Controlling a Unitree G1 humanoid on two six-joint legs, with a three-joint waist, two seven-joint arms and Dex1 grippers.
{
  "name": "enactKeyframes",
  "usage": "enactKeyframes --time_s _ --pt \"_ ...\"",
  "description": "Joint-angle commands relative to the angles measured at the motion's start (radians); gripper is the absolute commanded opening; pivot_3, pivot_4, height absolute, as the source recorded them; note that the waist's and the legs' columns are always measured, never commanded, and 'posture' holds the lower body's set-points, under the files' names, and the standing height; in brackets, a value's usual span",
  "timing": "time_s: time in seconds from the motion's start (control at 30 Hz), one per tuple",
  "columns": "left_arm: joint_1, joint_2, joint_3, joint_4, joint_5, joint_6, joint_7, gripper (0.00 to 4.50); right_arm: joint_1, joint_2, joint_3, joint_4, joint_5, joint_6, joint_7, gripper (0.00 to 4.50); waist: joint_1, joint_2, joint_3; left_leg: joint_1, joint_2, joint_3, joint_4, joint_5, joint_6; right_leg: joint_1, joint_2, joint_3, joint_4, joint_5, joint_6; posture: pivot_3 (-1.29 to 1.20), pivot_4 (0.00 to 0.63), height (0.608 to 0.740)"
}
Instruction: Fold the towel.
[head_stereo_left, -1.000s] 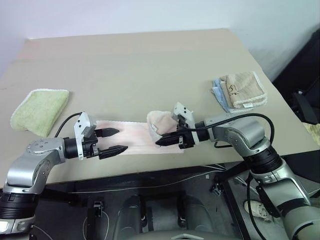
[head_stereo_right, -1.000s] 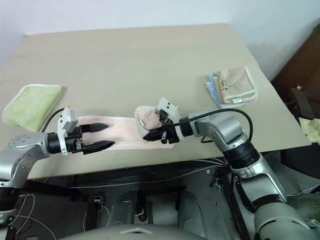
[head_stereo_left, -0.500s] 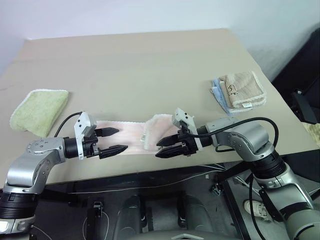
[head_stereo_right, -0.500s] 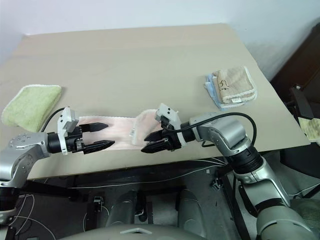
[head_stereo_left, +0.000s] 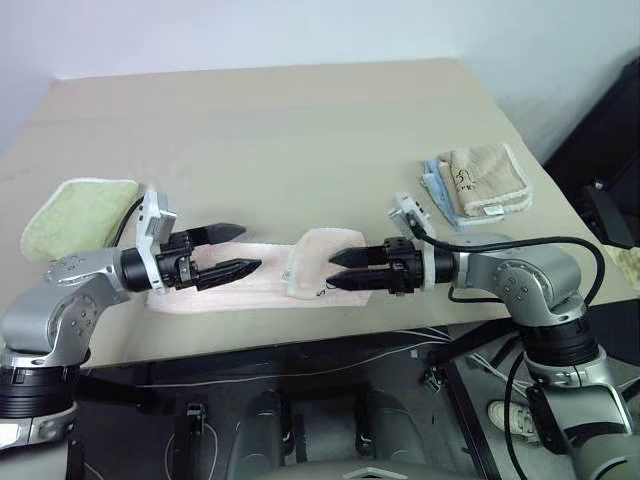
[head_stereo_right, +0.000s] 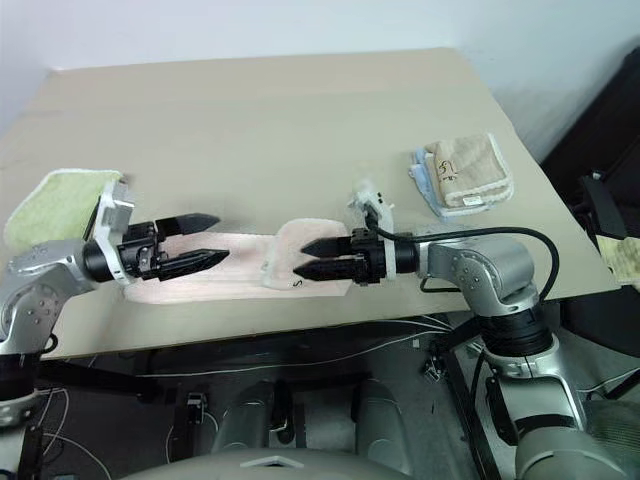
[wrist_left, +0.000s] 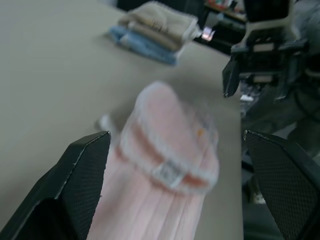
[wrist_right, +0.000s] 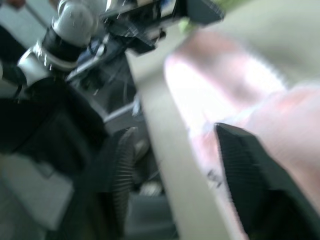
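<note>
Near the front edge of the beige table (head_stereo_left: 300, 130) lies the pale pink terry-cloth towel (head_stereo_left: 250, 285) with white stitched edging, its right end folded back over itself into a rounded flap. The left gripper (head_stereo_left: 232, 250) hovers over the towel's left part, its two black fingers spread wide and empty. The right gripper (head_stereo_left: 343, 271) points at the folded flap, fingers parted, holding nothing. Farther back, a light green towel (head_stereo_left: 75, 215) sits at the left, and a stack of tan and blue towels (head_stereo_left: 478, 182) at the right.

Head stereo pair high over the table (head_stereo_left: 300, 110); wrist views low, facing each other.
</note>
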Motion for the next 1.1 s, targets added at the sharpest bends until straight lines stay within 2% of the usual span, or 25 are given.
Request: enactKeyframes --time_s 0.03,0.13,0.33,0.5,0.8,0.97,1.1 --pt "-0.023 -0.026 -0.054 -0.001 0.014 -0.021 -0.018 3.28 -0.007 0.035 -0.039 0.02 -0.023 -0.049 -0.071 1.14 0.0 0.0 0.0 0.0 0.0 0.0 0.0 0.0 0.0 0.0 0.0 0.0 0.0 0.0 0.0 0.0 0.15 0.74" --pt "-0.056 -0.07 -0.122 0.041 0.09 -0.104 -0.03 2.21 -0.002 0.076 -0.068 0.035 -0.031 -0.093 -0.123 0.06 0.002 0.0 0.0 0.0 0.0 0.0 0.0 0.0 0.0 0.0 0.0 0.0 0.0 0.0 0.0 0.0 0.15 0.74" --pt "-0.156 -0.164 -0.187 0.112 0.122 -0.15 -0.055 0.1 0.031 0.141 -0.066 0.063 -0.086 -0.199 -0.199 0.0 0.003 0.0 0.0 -0.001 0.0 -0.001 0.003 0.0 0.0 0.001 0.001 -0.001 0.001 0.0 0.0 0.0 0.15 0.74" --pt "-0.211 -0.228 -0.26 0.159 0.171 -0.188 -0.081 0.04 0.054 0.177 -0.003 0.13 -0.213 -0.296 -0.271 0.0 -0.002 0.0 0.0 0.0 0.001 -0.002 0.006 0.0 0.0 0.002 0.001 -0.001 0.004 0.0 0.0 0.0 0.15 0.74" --pt "-0.21 -0.281 -0.362 0.238 0.292 -0.276 -0.099 0.04 0.078 0.263 0.028 0.23 -0.32 -0.425 -0.319 0.0 -0.002 0.0 0.0 0.0 0.002 -0.004 0.01 0.0 0.0 0.002 0.002 -0.001 0.009 -0.001 -0.002 0.0 0.15 0.74" --pt "-0.152 -0.326 -0.391 0.347 0.37 -0.346 -0.057 0.04 0.133 0.307 0.069 0.29 -0.375 -0.467 -0.328 0.0 -0.003 0.0 0.0 0.0 0.002 -0.005 0.01 0.0 0.0 0.003 0.002 -0.001 0.009 -0.001 -0.002 0.0 0.15 0.74" --pt "-0.09 -0.353 -0.402 0.34 0.387 -0.352 -0.04 0.04 0.18 0.306 0.127 0.324 -0.445 -0.521 -0.318 0.0 -0.003 0.0 0.0 0.0 0.003 -0.005 0.01 0.0 0.0 0.003 0.002 -0.001 0.009 -0.002 -0.002 0.0 0.15 0.74"
